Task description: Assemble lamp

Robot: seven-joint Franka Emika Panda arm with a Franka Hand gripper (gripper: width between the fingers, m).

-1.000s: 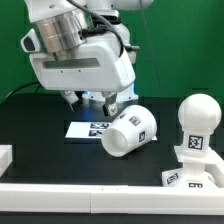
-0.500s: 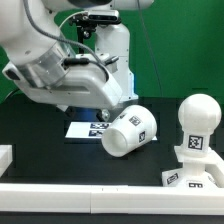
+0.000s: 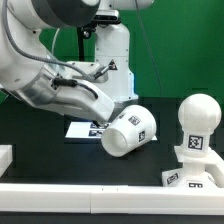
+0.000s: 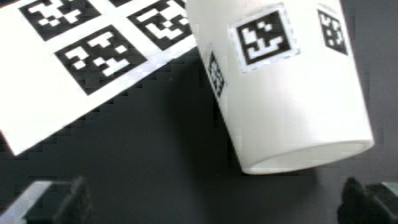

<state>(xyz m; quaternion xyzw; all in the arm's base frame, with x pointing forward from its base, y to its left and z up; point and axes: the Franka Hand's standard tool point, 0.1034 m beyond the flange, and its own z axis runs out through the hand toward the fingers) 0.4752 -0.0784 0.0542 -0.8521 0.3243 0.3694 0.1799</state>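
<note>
1. Shade (image 3: 128,131) lies tipped on its side on the black worktop (image 3: 40,150), its closed end just over the near edge of the marker board (image 3: 82,128) and its open mouth toward the exterior view's left and front.

2. Arm (image 3: 60,85) has swung across within the last second — from standing upright over the marker board to leaning in low from the exterior view's left, so that its wrist now hangs to the left of the shade.

3. Gripper (image 4: 210,205): in the wrist view the two dark fingertips (image 4: 50,203) sit well apart with the shade's rim end between them and nothing held — the jaws are wide open. In the exterior view the arm hides them.

4. Bulb (image 3: 197,125) stands upright on the base (image 3: 196,165) at the exterior view's right, well apart from the shade, and has not shifted.

5. Judgement: the swing looks like a lining-up for a side-on grasp of the shade, the last loose part; it would then need righting and carrying over the bulb. A rounded, tapered body could roll or slip if pinched off-centre.
</note>
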